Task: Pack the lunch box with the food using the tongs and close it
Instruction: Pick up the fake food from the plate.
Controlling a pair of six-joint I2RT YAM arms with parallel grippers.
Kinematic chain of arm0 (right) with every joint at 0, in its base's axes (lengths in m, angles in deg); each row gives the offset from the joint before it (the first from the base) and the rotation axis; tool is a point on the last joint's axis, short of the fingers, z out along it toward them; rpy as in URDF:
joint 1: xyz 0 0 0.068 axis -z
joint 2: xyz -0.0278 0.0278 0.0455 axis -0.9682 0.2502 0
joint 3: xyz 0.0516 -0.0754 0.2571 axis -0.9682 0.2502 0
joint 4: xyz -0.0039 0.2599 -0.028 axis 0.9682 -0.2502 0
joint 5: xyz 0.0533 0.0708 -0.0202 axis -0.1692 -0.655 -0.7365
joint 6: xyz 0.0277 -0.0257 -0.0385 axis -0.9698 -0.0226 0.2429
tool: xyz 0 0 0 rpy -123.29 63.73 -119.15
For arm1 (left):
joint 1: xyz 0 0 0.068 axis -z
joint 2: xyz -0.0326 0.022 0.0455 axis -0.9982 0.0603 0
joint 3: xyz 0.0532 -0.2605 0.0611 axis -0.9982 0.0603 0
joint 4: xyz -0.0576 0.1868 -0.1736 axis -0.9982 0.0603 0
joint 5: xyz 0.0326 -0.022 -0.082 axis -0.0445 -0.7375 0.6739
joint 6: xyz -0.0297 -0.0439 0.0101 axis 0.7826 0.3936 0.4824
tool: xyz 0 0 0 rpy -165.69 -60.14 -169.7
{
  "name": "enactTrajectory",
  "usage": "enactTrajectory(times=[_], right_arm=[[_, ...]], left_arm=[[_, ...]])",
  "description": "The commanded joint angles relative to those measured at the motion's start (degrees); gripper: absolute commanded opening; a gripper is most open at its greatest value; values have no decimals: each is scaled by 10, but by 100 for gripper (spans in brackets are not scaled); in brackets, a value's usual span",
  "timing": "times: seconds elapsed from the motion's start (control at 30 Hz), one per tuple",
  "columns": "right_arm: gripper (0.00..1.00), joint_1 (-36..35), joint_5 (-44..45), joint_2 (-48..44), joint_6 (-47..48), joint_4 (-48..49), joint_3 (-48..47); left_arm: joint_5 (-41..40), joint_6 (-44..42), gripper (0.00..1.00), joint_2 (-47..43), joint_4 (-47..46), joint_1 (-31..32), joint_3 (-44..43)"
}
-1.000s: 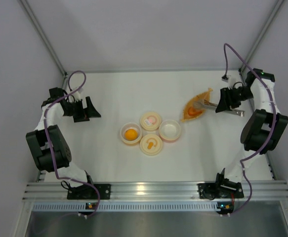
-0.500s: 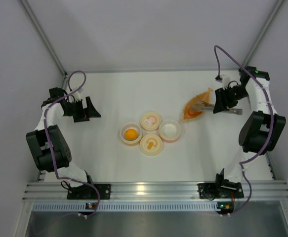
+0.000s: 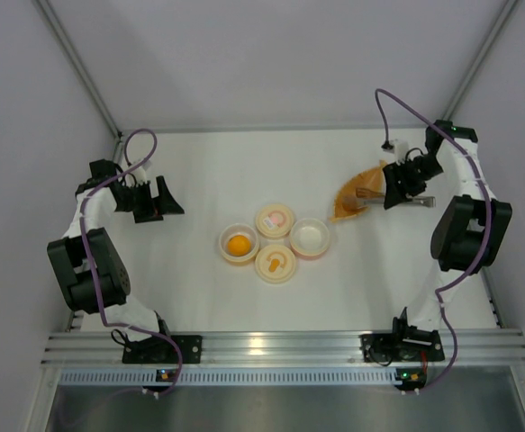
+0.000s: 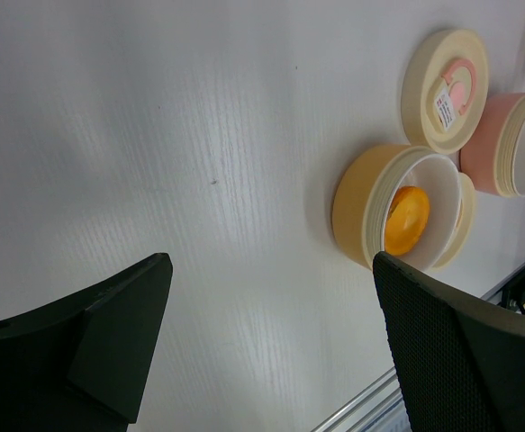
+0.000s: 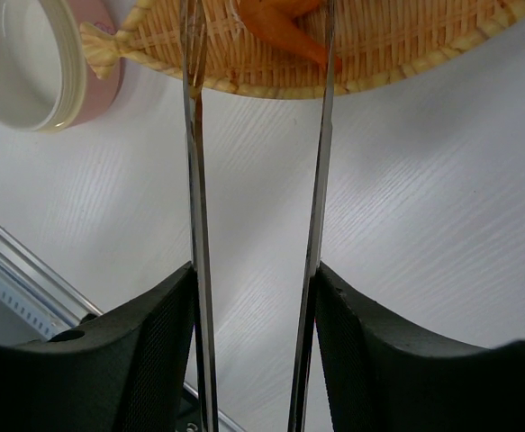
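Tongs (image 5: 194, 225) run straight out of the right claw (image 5: 255, 301), whose fingers press on both metal arms, held half-spread. Farther out, the orange wedge (image 5: 285, 22) lies between those arms on the woven leaf dish (image 5: 406, 45). The right arm is folded, elbow raised. The left claw (image 4: 269, 270) gapes wide above the worktop (image 4: 154, 135). Beyond it stands the yellow tub (image 4: 357, 202) holding the ball (image 4: 406, 219), then a lid (image 4: 442, 90) with an unreadable label.
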Motion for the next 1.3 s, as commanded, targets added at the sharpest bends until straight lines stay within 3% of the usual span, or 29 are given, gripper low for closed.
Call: enactTrajectory(times=[0.0,0.63,0.83,1.03,1.27], right_arm=[[52,-5,5,-1,-1,-69,-26],[53,-56,45,29,3,-58,-35],[41,-56,60,16,10,-61,-26],[18,-51,50,-1,3,-62,-26],[11,-35,6,-2,-9,-95,-94]], left_arm=[[9,-8,98,4,-4,-1,-7],[0,-12,98,-1,-7,-1,5],[2,-12,98,3,-7,-1,3],[6,-7,98,5,-10,-1,1],[6,-9,98,2,-9,-1,0]])
